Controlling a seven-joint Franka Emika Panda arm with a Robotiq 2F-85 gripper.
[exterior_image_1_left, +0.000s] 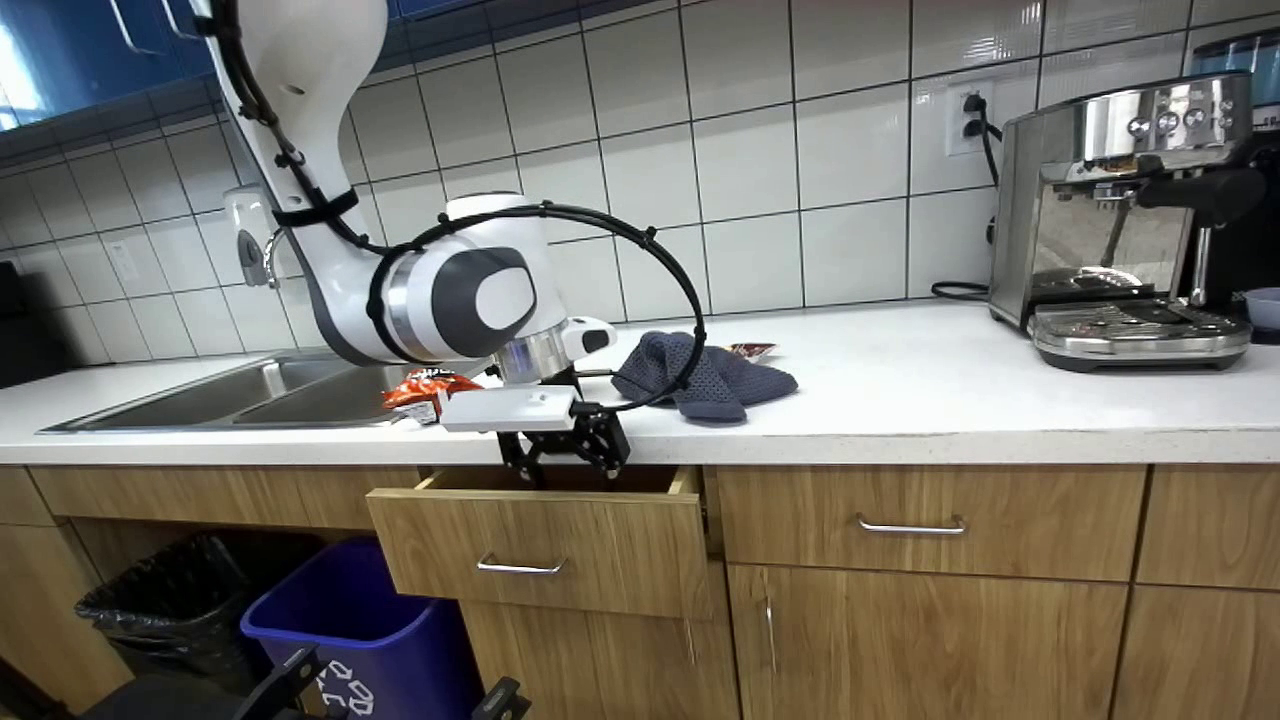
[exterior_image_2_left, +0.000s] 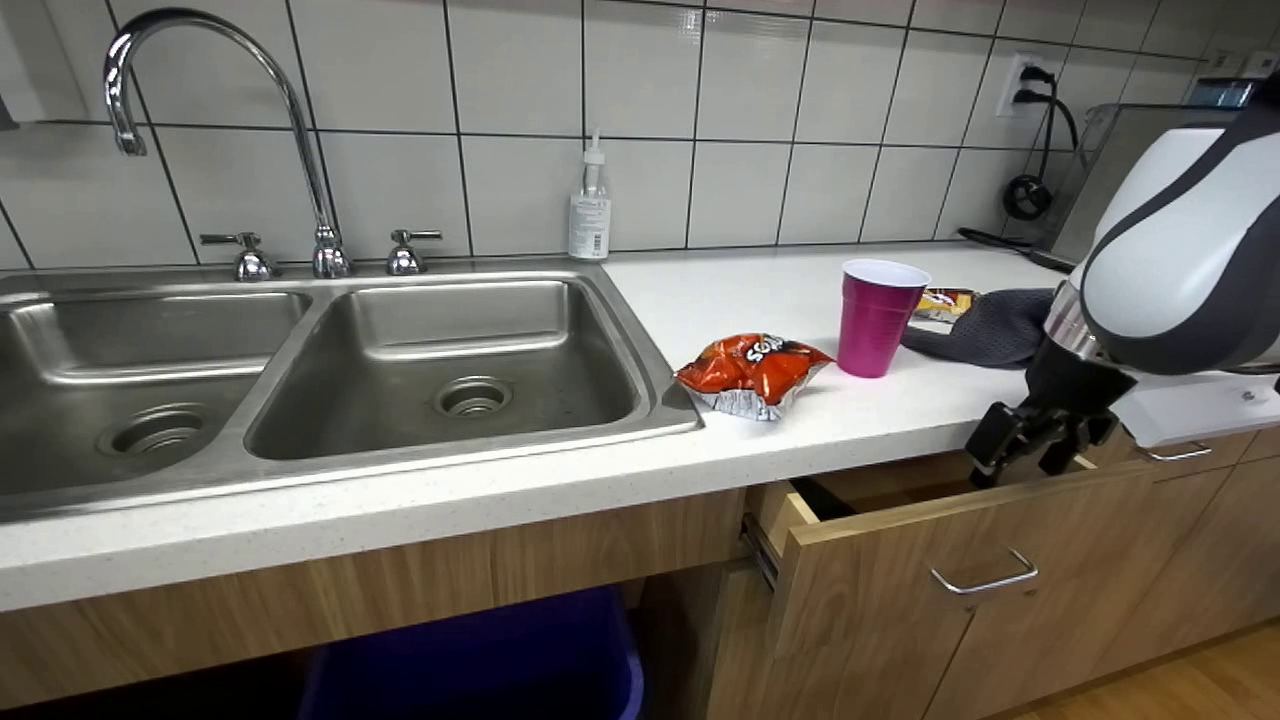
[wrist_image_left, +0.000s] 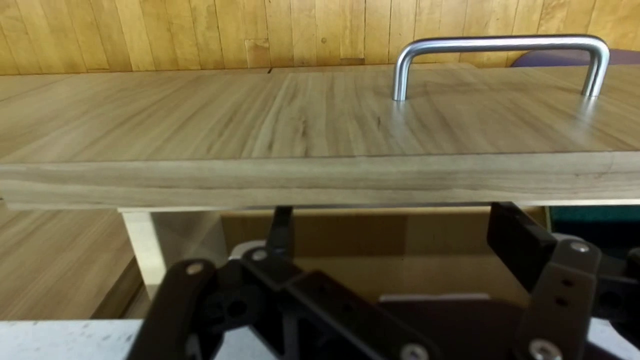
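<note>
Claw (wrist_image_left: 394, 215) spread, empty, near front rim of open drawer (exterior_image_1_left: 540, 550), below edge of desk (exterior_image_1_left: 900, 448); looks rigid, probably slides; grip handle (wrist_image_left: 502, 44).

A white recycling sign (exterior_image_1_left: 345, 690) marks the blue bin (exterior_image_1_left: 410, 660); lettering on the red bag (exterior_image_2_left: 745, 375) and bottle (exterior_image_2_left: 590, 225) is illegible

In an exterior view the camera stands back from the counter's front edge (exterior_image_1_left: 920, 450), facing the wall (exterior_image_1_left: 750, 170). In an exterior view it looks down from nearer and higher, near the sink (exterior_image_2_left: 340, 405). Both exterior views share the sink and drawer (exterior_image_1_left: 610, 555). The wrist view, close over the drawer, looks down and outward past the counter's front edge.
</note>
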